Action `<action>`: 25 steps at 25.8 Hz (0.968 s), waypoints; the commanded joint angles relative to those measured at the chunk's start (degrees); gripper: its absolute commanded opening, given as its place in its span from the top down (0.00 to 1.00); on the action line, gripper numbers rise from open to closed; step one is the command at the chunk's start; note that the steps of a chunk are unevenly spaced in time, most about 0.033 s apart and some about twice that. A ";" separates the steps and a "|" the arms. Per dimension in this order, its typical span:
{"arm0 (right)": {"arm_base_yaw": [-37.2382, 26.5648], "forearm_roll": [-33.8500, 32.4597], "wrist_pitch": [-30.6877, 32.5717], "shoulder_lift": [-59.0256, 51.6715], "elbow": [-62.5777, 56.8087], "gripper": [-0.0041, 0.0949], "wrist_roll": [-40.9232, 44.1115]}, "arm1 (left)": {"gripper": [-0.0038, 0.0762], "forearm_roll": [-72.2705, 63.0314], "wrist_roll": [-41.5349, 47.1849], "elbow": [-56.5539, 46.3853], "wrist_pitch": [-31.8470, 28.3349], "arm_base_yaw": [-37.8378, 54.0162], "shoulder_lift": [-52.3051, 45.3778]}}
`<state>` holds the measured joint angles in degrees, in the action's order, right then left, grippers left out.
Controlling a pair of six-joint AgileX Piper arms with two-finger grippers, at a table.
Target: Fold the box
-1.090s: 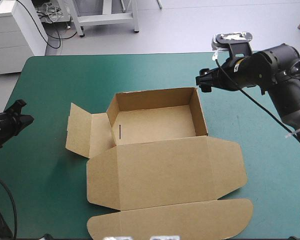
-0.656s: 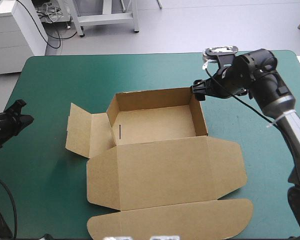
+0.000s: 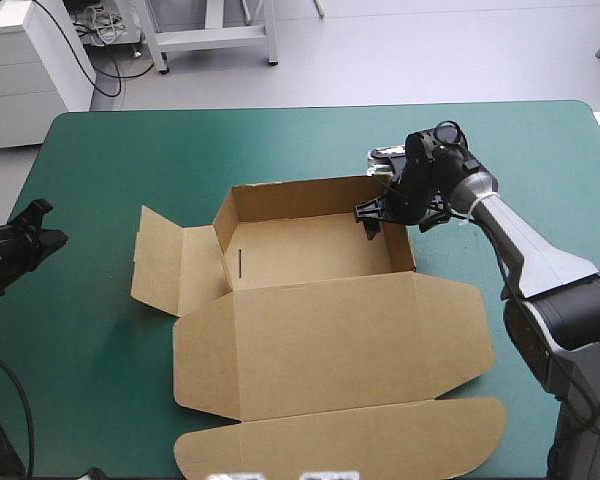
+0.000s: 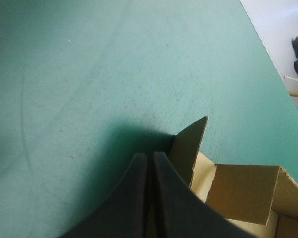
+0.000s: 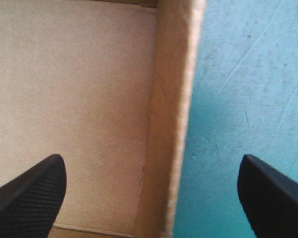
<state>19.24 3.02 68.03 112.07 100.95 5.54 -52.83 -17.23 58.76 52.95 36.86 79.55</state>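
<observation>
**Desk:** Where is the box, and what are your 2 grippers doing?

**Me:** I have the box in the middle of the teal-green cover. It's an open tray, and its lid lies flat on the side toward the near edge. My right gripper hangs over the tray's far right corner with its fingers spread wide. The tray's right wall runs between them. 1 finger is above the tray floor and the other is above bare cover outside the wall. From the wrist camera I see neither finger touching board.

**Desk:** And the left one?

**Me:** My left gripper sits by the table's left edge, well apart from the tray. Its 2 fingers are pressed together into 1 point, and I see nothing between them. Ahead of that tip the box's side flap stands tilted up off the cover. Beyond the flap I can make out a raised wall of the tray. In the high view there is open cover between my fingertips and the flap.
</observation>
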 commanded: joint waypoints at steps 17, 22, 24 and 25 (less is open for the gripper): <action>-0.14 2.76 -0.97 -2.62 1.31 0.96 -3.54 | 0.94 -3.56 -0.11 1.49 -0.98 -0.35 -1.92; -0.14 2.86 -0.97 -3.73 1.31 0.96 -3.69 | 0.94 -3.56 -0.11 1.49 -0.87 -0.35 -1.92; -0.24 2.86 -0.97 -6.27 1.55 0.96 -4.69 | 0.94 -3.56 -0.25 1.49 -0.77 -0.35 -1.92; -0.24 2.41 -0.97 -7.37 1.55 0.96 -5.09 | 0.94 -3.56 -0.36 1.49 -0.90 -0.35 -1.92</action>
<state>19.24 5.04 67.56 111.33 100.95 2.07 -52.83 -17.35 58.76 52.56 36.86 79.55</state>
